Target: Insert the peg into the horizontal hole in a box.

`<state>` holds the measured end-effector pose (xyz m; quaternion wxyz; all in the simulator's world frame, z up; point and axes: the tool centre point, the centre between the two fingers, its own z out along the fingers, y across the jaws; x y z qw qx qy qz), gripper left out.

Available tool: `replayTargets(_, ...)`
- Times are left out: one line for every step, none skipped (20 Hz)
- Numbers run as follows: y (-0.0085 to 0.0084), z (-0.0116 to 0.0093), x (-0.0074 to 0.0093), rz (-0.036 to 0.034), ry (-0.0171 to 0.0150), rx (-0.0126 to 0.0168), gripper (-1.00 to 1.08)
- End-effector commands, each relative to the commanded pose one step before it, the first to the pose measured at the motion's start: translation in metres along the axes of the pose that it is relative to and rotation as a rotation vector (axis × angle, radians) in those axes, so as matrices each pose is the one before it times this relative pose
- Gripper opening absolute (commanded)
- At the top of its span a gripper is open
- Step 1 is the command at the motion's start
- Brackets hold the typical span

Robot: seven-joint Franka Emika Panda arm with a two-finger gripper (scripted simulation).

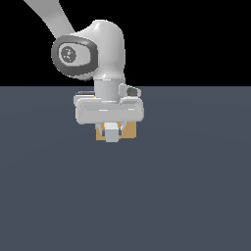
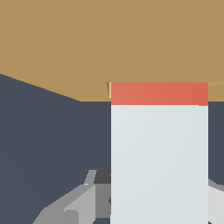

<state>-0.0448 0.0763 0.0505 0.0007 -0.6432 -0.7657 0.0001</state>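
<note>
Peg [image 2: 159, 157], white with red tip, clamped level in the gripper [image 1: 112, 128] so it lines up with the hole [image 2: 109, 89] in the box [image 2: 109, 43], red end already partly entered

flat slate-blue surface [image 1: 186, 196] stretching wide under a black backdrop, one orange-tan box [image 1: 129, 131] sitting on it, mostly hidden in the exterior view

The peg [image 2: 159, 148] lies level, red-orange tip entering the tan box [image 2: 109, 39].
</note>
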Motion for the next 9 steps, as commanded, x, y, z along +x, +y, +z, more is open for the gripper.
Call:
replayTargets(0.00102,-0.00127,0.00896,0.00106,-0.0001,-0.00286,-1.0)
replayTargets(0.00014,0.00001,0.00191,0.0,0.0,0.0,-1.0)
replayTargets(0.00017,0.0,0.00117,0.0,0.0,0.0,-1.0)
replayTargets(0.00021,0.0,0.00043,0.0,0.0,0.0,-1.0)
replayTargets(0.00024,0.0,-0.00031,0.0,0.0,0.0,-1.0)
replayTargets(0.00027,0.0,-0.00105,0.0,0.0,0.0,-1.0)
replayTargets(0.00026,-0.00001,-0.00156,0.0,0.0,0.0,-1.0)
replayTargets(0.00014,0.0,-0.00104,0.0,0.0,0.0,-1.0)
replayTargets(0.00004,0.0,-0.00037,0.0,0.0,0.0,-1.0)
